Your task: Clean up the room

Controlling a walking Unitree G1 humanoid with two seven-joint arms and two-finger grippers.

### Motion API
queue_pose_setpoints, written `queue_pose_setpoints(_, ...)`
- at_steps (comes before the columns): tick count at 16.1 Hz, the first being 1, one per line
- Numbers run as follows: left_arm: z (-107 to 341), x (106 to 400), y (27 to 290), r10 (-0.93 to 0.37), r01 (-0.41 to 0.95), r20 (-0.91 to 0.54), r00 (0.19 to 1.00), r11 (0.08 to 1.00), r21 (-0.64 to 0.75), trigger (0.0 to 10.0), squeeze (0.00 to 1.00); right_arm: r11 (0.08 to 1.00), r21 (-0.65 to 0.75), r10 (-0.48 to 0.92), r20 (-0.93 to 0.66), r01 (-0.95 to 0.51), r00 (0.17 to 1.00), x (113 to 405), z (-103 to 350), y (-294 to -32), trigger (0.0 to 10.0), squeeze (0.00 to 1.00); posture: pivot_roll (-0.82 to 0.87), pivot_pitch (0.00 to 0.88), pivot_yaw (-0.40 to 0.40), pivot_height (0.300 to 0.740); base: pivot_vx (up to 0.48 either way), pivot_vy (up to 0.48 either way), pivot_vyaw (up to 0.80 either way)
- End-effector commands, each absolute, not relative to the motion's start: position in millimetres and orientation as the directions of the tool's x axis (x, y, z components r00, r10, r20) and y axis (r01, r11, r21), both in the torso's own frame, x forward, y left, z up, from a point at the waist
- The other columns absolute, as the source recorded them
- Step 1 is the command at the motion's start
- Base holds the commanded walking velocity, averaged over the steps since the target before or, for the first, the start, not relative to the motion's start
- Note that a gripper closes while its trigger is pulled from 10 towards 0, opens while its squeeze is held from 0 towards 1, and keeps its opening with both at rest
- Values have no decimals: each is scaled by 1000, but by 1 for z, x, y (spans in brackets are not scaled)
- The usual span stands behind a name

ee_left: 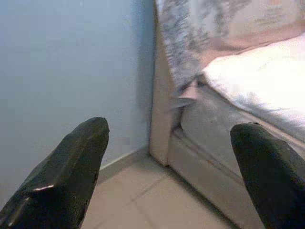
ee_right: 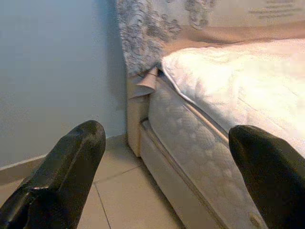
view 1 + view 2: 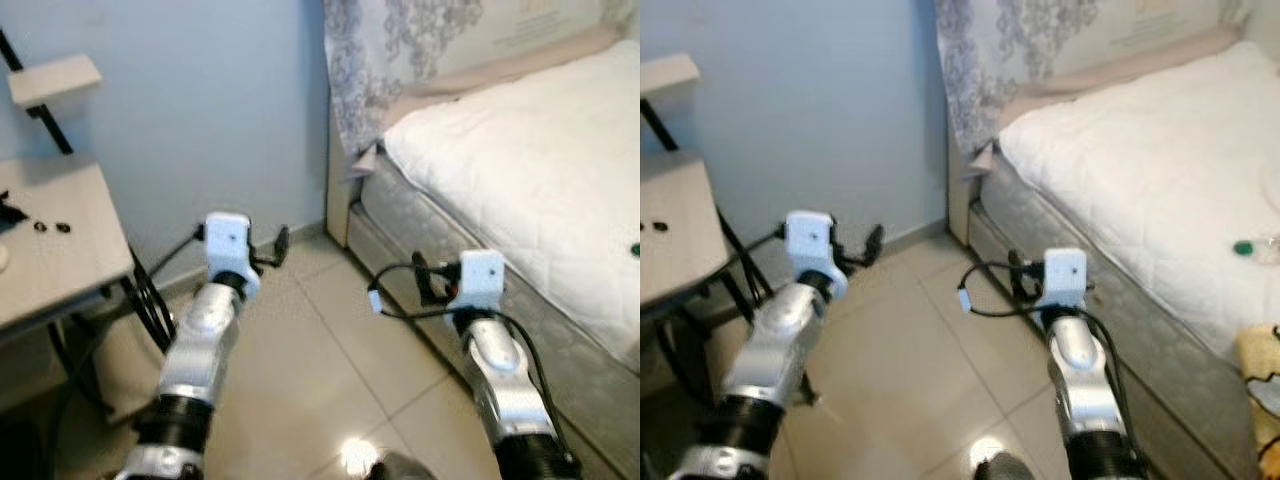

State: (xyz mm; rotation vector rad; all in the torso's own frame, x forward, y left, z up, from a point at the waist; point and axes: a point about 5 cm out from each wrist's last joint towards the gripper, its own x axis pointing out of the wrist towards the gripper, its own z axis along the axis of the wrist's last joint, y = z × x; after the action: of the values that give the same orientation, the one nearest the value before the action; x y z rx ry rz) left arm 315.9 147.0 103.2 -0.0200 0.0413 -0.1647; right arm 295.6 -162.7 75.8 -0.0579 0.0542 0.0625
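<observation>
Beside glossy tiles (image 3: 330, 370) — quilted mattress (image 3: 540, 170)

Both arms extended forward. Left tool (image 1: 167, 171) and right tool (image 2: 164, 174) each empty, fingers spread wide.

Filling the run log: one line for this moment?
left gripper open, empty | right gripper open, empty | both raised over tile floor | bed at right
</observation>
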Motion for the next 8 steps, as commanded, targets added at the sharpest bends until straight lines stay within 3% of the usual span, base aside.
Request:
queue_pose_setpoints(1, 101, 315, 141, -186, 185, -44, 982, 982, -26, 10000, 0, 996, -77, 43, -63, -48, 997, 294, 73, -170, 10000, 0, -118, 0, 33, 723, 0, 0, -700)
queue_pose_setpoints(4, 98, 313, 143, -171, 167, -50, 984, 984, -66, 10000, 0, 999, 20, -39, -51, 40, 998, 292, 72, -179, 10000, 0, -128, 0, 33, 723, 0, 0, -683)
queue_pose_setpoints(8, 91, 295, 158, -151, 148, -56, 987, 988, -51, 10000, 0, 991, -79, -120, -104, 112, 987, 257, 57, -204, 10000, 0, -126, 0, 36, 723, 0, 0, -631)
